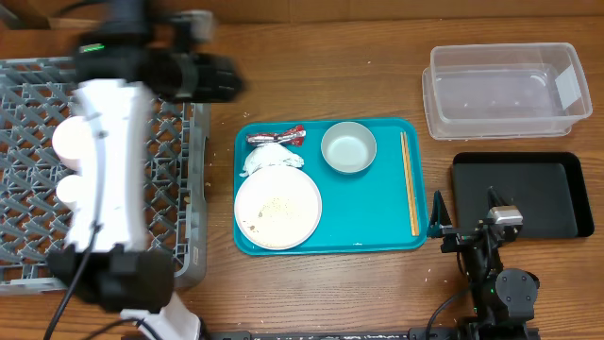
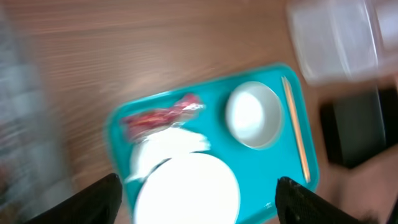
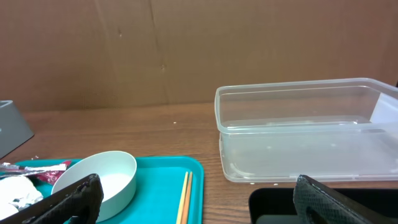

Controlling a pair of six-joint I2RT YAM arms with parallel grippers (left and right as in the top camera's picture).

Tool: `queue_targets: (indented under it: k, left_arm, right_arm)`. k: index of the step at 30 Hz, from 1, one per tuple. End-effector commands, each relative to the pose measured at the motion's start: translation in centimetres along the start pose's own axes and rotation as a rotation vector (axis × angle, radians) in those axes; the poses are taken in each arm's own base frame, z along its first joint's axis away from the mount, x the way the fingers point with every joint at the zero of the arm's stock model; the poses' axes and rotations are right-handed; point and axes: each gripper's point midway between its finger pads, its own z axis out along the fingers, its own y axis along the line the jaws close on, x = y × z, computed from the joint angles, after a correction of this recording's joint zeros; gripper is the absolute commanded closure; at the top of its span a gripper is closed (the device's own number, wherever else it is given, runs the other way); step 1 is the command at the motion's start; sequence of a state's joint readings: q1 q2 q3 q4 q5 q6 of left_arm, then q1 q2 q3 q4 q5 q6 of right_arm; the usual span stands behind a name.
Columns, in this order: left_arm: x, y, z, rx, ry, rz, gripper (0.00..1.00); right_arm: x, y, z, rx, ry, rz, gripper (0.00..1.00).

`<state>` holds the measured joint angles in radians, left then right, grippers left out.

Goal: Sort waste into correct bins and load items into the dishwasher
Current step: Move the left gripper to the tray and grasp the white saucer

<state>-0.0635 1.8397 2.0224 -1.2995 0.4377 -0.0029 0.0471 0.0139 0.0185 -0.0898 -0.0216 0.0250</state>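
I see the red-and-silver wrapper [image 1: 276,138] and the crumpled white napkin [image 1: 267,159] lying against the far edge of the large white plate [image 1: 300,194], which is flecked with rice crumbs [image 1: 275,208], the small white dish [image 1: 348,148] upright to their right, the clear tub [image 1: 500,94] just beyond the shallow black tray [image 1: 514,194], and the grey lattice rack [image 1: 28,113] at far left.

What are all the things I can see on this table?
dish rack: one, grey, far left
teal tray: one, teal, middle
plate: one, white, teal tray's near left
crumbs: several, white, on the plate
napkin: one, white, behind the plate
wrapper: one, red and silver, behind the napkin
dish: one, white, tray's far side
chopsticks: one pair, tan, tray's right edge
tub: one, clear, far right
black tray: one, black, near right
left gripper: one, black, open, raised near the dish rack
right gripper: one, black, open, between the trays
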Motion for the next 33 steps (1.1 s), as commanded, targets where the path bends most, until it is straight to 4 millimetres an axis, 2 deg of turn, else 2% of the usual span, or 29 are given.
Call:
queue_targets:
  k: [1,6,8,9,12,17,19,21,23,26,27,30,32,33]
  left_arm:
    - [1.3,-5.2,6.7,-0.030,0.106,0.227,0.16]
    - [3.1,-8.1,14.4,-0.204,0.171,0.340,0.15]
    - [4.8,-9.6,17.2,-0.213,0.218,0.398,0.17]
    - [6.3,-11.0,19.4,-0.198,0.259,0.454,0.19]
    - [8.4,-13.0,21.9,-0.191,0.299,0.549,0.21]
    - [10.3,-14.4,24.8,-0.219,0.316,0.617,0.20]
    - [11.1,-14.3,25.8,-0.220,0.335,0.605,0.24]
    - [12.0,-14.1,26.8,-0.213,0.363,0.583,0.31]
    - [13.1,-13.9,27.9,-0.195,0.402,0.568,0.46]
    - [13.4,-13.6,28.3,-0.203,0.411,0.546,0.76]
    - [13.3,-13.7,28.3,-0.204,0.407,0.544,0.80]
    - [12.5,-14.2,27.6,-0.200,0.385,0.542,0.83]
    - [11.8,-14.7,26.8,-0.198,0.375,0.541,0.96]
    - [11.4,-14.9,26.3,-0.198,0.370,0.536,0.96]
  right_arm:
    - [0.1,-0.2,0.0,0.008,-0.007,-0.007,0.00]
    - [0.1,-0.2,0.0,0.008,-0.007,-0.007,0.00]
    - [0.1,-0.2,0.0,0.008,-0.007,-0.007,0.00]
    - [0.1,-0.2,0.0,0.008,-0.007,-0.007,0.00]
    - [0.1,-0.2,0.0,0.008,-0.007,-0.007,0.00]
    - [0.1,-0.2,0.0,0.008,-0.007,-0.007,0.00]
    - [0.1,-0.2,0.0,0.008,-0.007,-0.007,0.00]
    - [0.1,-0.2,0.0,0.008,-0.007,-0.007,0.00]
    - [0.1,-0.2,0.0,0.008,-0.007,-0.007,0.00]
    - [0.1,-0.2,0.0,0.008,-0.007,-0.007,0.00]
    - [0.1,-0.2,0.0,0.008,-0.007,-0.007,0.00]
    - [0.1,-0.2,0.0,0.008,-0.007,-0.007,0.00]
    - [0.1,-0.2,0.0,0.008,-0.007,-0.007,0.00]
    - [0.1,-0.2,0.0,0.008,-0.007,-0.007,0.00]
